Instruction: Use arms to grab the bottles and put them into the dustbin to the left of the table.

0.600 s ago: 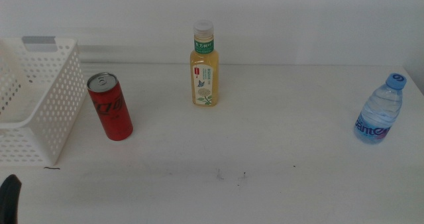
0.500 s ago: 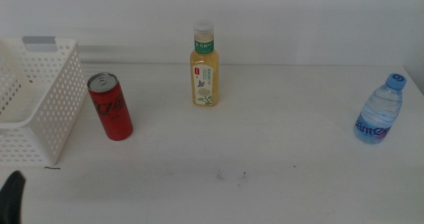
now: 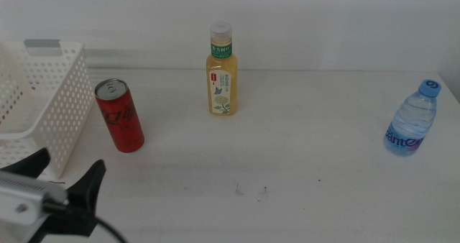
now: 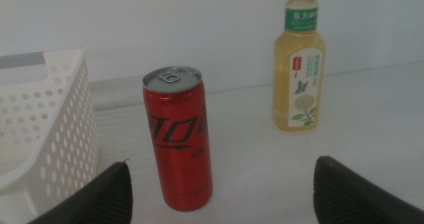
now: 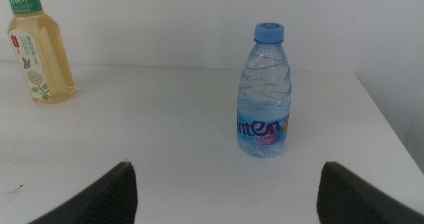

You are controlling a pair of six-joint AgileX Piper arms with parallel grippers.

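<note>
Nothing is binned yet. The left claw (image 3: 66, 177) is gaping wide and empty, with the red can (image 4: 179, 138) standing ahead between its jaws, beside the dustbin (image 3: 43, 99). The right claw (image 5: 225, 191), likewise wide and empty, is facing the water bottle (image 5: 265, 91); the tea bottle (image 3: 222, 70) is standing farther off on the bench (image 3: 302, 157).

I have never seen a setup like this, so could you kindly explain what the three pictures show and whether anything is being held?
Two robot arms work at a white table. One camera looks down from above; the others ride on each wrist. From above, the left claw enters at the lower left, open and empty. Its wrist view faces the red can, which stands beside the white perforated dustbin. The right claw, open, faces the clear water bottle. The yellow tea bottle stands at the back. Nothing is held.
</note>
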